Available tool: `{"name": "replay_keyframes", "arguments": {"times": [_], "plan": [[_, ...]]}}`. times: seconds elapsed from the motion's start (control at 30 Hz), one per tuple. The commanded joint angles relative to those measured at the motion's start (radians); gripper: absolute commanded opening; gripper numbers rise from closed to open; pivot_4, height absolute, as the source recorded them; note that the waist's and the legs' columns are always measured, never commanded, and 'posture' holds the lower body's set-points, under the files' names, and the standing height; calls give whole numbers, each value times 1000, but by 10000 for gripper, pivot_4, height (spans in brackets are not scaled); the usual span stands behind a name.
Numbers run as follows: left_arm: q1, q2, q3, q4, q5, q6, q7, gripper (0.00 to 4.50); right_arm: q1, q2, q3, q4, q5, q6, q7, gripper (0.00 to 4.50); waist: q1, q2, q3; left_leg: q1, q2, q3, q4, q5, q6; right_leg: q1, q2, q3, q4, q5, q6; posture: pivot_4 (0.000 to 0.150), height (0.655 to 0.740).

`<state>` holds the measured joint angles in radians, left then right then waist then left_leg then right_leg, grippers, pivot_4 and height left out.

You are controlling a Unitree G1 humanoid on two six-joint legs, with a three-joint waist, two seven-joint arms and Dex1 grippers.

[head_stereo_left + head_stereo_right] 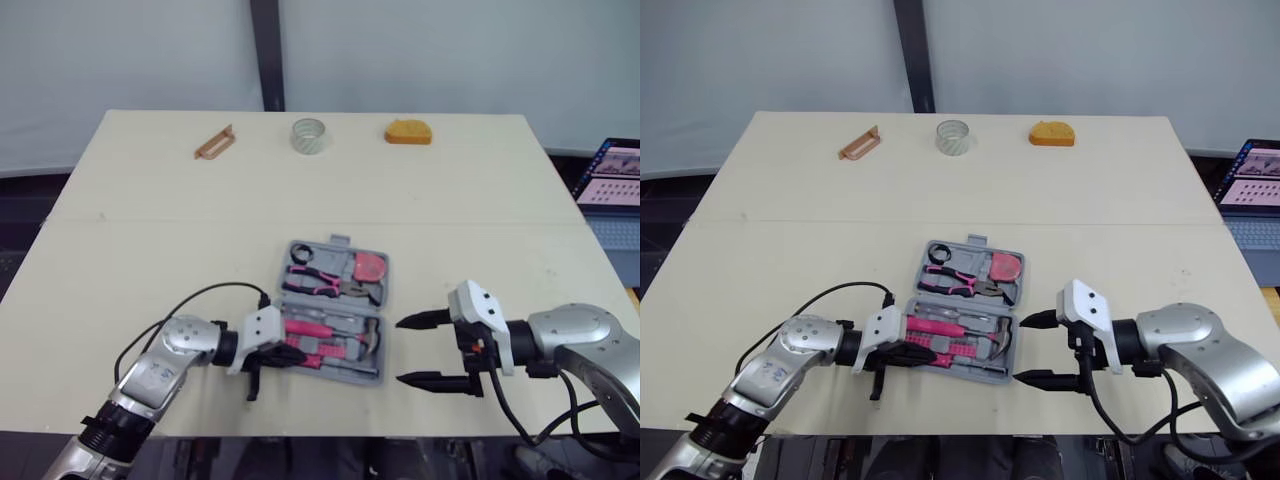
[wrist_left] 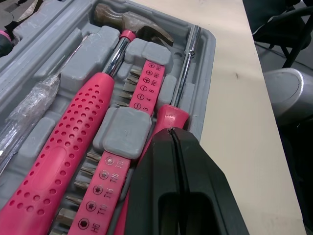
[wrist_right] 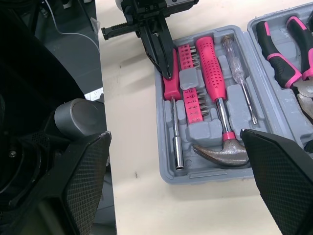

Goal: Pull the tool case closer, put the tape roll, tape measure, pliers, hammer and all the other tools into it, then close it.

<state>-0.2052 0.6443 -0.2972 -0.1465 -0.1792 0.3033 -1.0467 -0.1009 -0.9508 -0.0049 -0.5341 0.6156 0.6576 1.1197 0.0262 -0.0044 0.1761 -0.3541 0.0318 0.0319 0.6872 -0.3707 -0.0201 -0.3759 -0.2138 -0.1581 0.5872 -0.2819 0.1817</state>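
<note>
The grey tool case [image 1: 338, 241] lies open near the table's front edge. In it sit a pink-handled hammer [image 3: 211, 63], a pink bit strip [image 2: 146, 85], a pink nut driver [image 3: 172, 90], pliers [image 1: 315, 281] and a pink round tape measure [image 1: 371, 266]. My left gripper [image 1: 298, 355] is shut, and its tips rest on the driver's handle at the near left of the case. Just off the case's right edge, my right gripper [image 1: 400, 350] stands open with nothing between its fingers. A clear tape roll [image 1: 309, 135] stands at the table's far edge.
A copper-coloured object [image 1: 214, 142] lies at the far left and an orange object [image 1: 408, 132] at the far right. A laptop [image 1: 612, 175] stands off the table's right side. Bare tabletop separates the case from the far items.
</note>
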Motion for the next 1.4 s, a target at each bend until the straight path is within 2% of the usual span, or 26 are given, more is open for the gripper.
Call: {"name": "replay_keyframes", "arguments": {"times": [0.03,0.57,0.7,0.8,0.93,1.4], "plan": [[10,2,-23,6,28,-23,-5,484,-7,-2,-9,-8,11,-4,4,45000,0,0,0,0,0,0,0,0,0,0,0,0,0,0,0,1500,7400],[32,39,-97,65,133,-34,12,484,-1,-5,-13,-15,13,2,0,45000,1,0,-2,2,0,0,0,0,0,2,0,0,0,0,0,1500,7400],[29,30,-97,69,126,-18,17,484,4,-5,-15,-18,13,2,-1,45000,1,1,-3,2,0,0,0,0,0,2,0,0,0,0,0,1500,7400],[44,12,-49,-18,-2,23,-29,484,6,-6,-17,-21,17,4,0,45000,-1,1,-3,2,0,0,0,0,0,2,0,0,0,0,0,1500,7400],[46,24,-16,-72,-50,57,-50,484,2,-6,-20,-18,19,5,1,45000,-1,1,-3,2,0,0,-1,0,0,1,0,0,0,0,0,1500,7400],[16,-22,-25,-14,-8,36,-3,484,-14,3,-6,-10,17,9,-1,45000,-1,1,-3,1,0,0,-1,0,0,1,0,0,0,0,0,1500,7400]]}}
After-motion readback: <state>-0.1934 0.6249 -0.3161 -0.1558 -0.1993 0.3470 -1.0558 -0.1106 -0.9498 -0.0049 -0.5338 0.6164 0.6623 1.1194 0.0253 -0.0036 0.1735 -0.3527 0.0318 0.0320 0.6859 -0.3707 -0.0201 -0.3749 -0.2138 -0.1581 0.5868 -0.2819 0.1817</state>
